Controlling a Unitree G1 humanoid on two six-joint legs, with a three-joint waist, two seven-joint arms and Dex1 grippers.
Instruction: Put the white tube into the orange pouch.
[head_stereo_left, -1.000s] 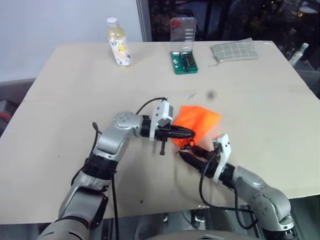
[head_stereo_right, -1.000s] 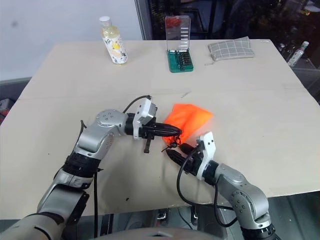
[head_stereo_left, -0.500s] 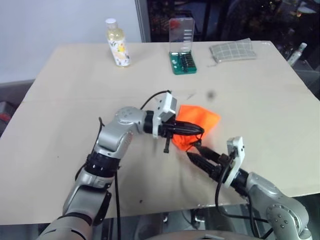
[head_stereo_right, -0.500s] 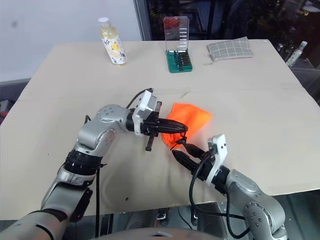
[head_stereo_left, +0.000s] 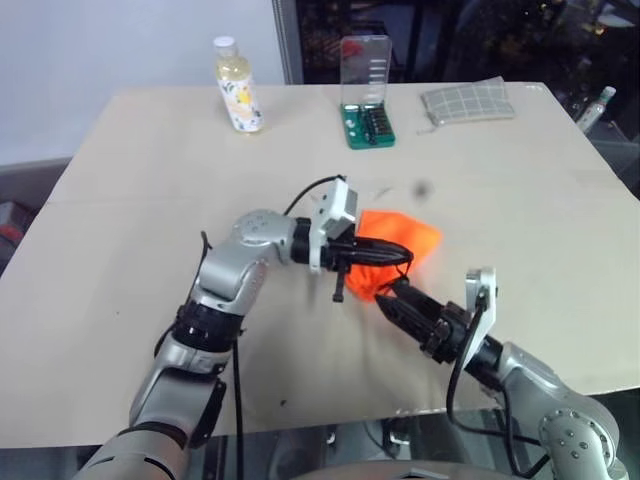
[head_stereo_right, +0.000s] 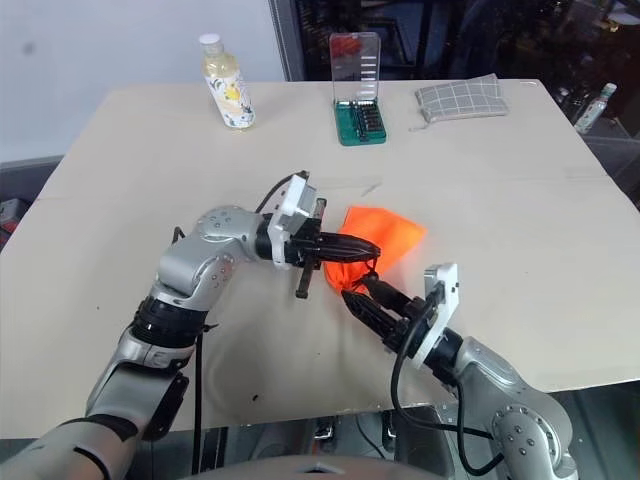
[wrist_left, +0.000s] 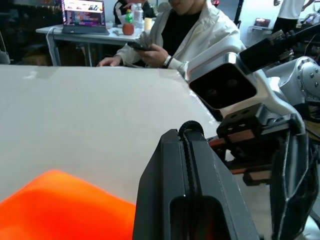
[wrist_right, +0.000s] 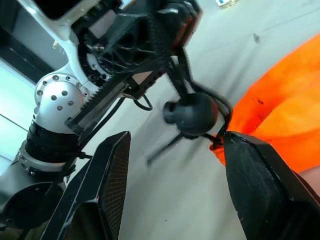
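The orange pouch (head_stereo_left: 408, 234) lies mid-table, its near end lifted off the surface. My left gripper (head_stereo_left: 402, 258) reaches over that end from the left and is shut on the pouch's thin black cord. In the right wrist view the round cord stopper (wrist_right: 192, 114) dangles just below it. My right gripper (head_stereo_left: 392, 296) comes up from the near right, open, its tips just short of the pouch's near end, and its two fingers (wrist_right: 112, 165) stand wide on either side of the stopper. The left wrist view has orange fabric (wrist_left: 60, 200) beside the shut left gripper (wrist_left: 186, 131). The white tube is hidden.
Along the table's far edge stand a bottle of yellowish liquid (head_stereo_left: 238, 85), a green bit case with a clear lid (head_stereo_left: 367, 95) and a grey checked pouch (head_stereo_left: 466, 100). A seated person (wrist_left: 185, 35) is beyond the table. The near table edge runs just behind my right arm.
Both grippers have risen a little and drifted right. The pouch's near end came up with the left gripper. The right wrist has rolled, and its tips now sit closer under the pouch.
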